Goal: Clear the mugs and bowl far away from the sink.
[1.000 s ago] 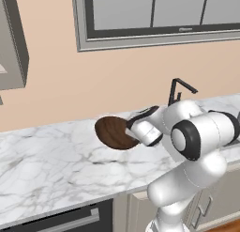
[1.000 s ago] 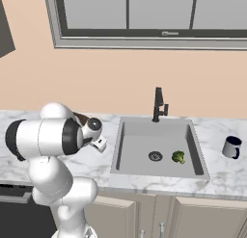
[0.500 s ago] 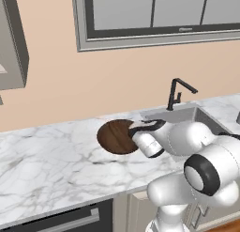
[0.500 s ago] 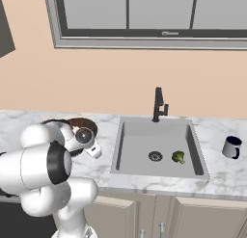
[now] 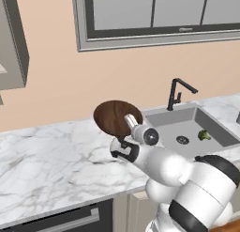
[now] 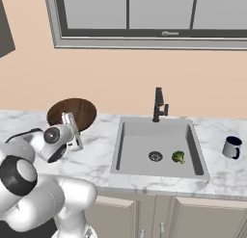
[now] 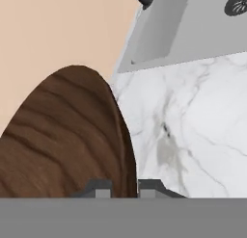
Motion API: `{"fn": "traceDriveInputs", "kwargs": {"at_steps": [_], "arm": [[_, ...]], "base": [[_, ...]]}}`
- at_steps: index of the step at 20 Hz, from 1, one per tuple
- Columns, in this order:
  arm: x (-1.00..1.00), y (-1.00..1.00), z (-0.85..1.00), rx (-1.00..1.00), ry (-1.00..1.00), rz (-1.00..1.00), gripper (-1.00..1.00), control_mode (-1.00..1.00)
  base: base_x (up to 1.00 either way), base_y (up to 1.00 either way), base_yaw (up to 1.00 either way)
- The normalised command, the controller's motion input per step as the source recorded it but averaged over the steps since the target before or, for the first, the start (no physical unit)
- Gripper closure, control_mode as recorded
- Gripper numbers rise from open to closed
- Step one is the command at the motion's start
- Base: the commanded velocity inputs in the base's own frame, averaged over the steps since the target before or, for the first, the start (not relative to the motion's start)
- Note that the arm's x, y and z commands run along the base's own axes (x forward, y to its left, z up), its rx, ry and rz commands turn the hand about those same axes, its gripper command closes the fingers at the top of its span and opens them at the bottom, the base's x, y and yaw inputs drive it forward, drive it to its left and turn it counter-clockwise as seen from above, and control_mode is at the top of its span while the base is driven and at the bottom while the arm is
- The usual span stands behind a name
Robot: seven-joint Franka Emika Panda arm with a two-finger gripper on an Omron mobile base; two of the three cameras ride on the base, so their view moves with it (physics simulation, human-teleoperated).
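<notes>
The bowl (image 5: 115, 117) is up off the counter (image 5: 51, 160) and tipped only a little, its brown face toward the cameras — that tilt fits a pinch on the rim, since a wide shallow dish taken by one edge hangs from that edge rather than riding flat. In the left base view it sits at about 10 o'clock from the sink (image 5: 190, 127), just beside the basin's near corner and in front of the peach wall; in the right base view it shows at 9 o'clock from the basin, above the arm's wrist. The gripper (image 7: 124, 186) has its jaws drawn narrow, and the hand view shows why: the rim's thin dark edge runs down right between the two tips, one tip on the grained side and the other on the counter side, so the jaws look closed on the bowl's rim at its lowest point. The bulk of the bowl rises from the tips toward 11 o'clock in that view, with the marble and the sink's corner off at 1 o'clock. A pale mug (image 6: 232, 147) stands on the counter at 3 o'clock from the sink, well apart from the arm — untouched. Broccoli (image 6: 178, 157) lies in the basin beside the drain. My judgement: the bowl is still too close to the sink.
</notes>
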Motion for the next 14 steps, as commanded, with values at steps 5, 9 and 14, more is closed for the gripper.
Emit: {"fn": "traceDriveInputs", "kwargs": {"at_steps": [5, 9, 14], "arm": [[-0.03, -0.02, 0.99, 0.0, 0.33, -0.33, 1.0, -1.0], [-0.14, -0.07, 1.0, 0.0, 0.26, -0.06, 1.0, -1.0], [-0.19, -0.09, 1.0, 0.0, 0.3, -0.07, 1.0, -1.0]], "base": [[0.0, 0.0, 0.0], [0.0, 0.0, 0.0], [0.0, 0.0, 0.0]]}}
